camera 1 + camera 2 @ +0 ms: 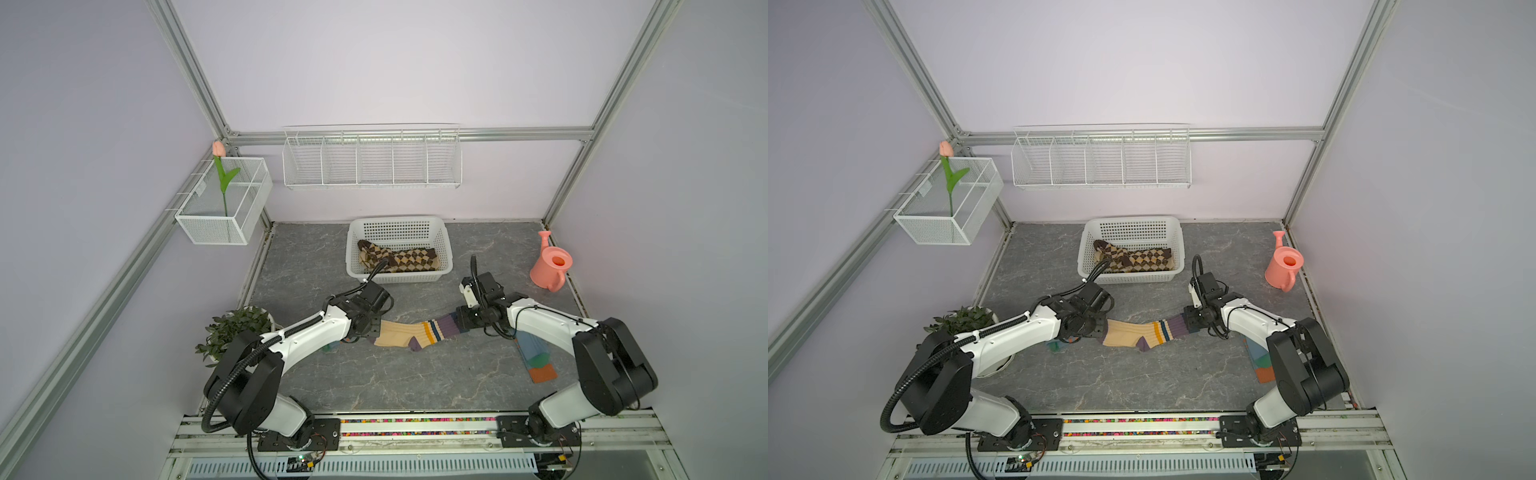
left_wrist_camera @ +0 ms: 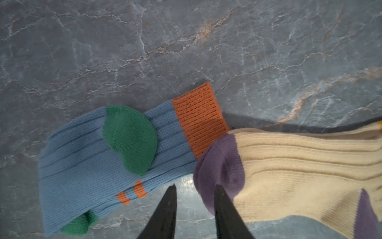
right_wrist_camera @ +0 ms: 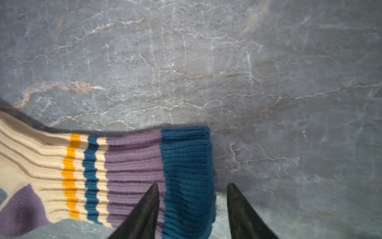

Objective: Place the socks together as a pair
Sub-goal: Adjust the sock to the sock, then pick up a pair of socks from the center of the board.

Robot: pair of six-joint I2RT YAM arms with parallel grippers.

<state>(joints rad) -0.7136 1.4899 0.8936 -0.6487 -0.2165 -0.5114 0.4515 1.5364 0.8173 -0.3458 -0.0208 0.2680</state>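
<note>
Heads up on the hard-to-see stuff: the left arm sits right over a blue-grey sock, so in both top views only a small blue-green sliver pokes out beside it. The left wrist view shows it properly: folded up, green patch, orange cuff touching the purple toe of the cream striped sock. A second blue-grey sock on the right is half covered by the right arm, orange cuff at the near end. The argyle socks in the white basket at the far side are bunched up, so I can't tell how many there are, and a cable from the left arm crosses the basket's near-left corner.

Both arms reach in low from the near rail and face each other, wrists tipped down to the table. The cream sock lies flat in the middle between them, toe left, navy cuff right. At the toe the left gripper is parted a little, with bare table in the gap and one finger right at the purple edge, gripping nothing. Over the cuff the right gripper is spread wider, with the cuff's edge lying in the gap, not pinched.

Also around:
- pink watering can far right
- potted plant near left, partly behind the left arm
- wire shelf on the far wall
- mesh box with a tulip on the left wall
</note>
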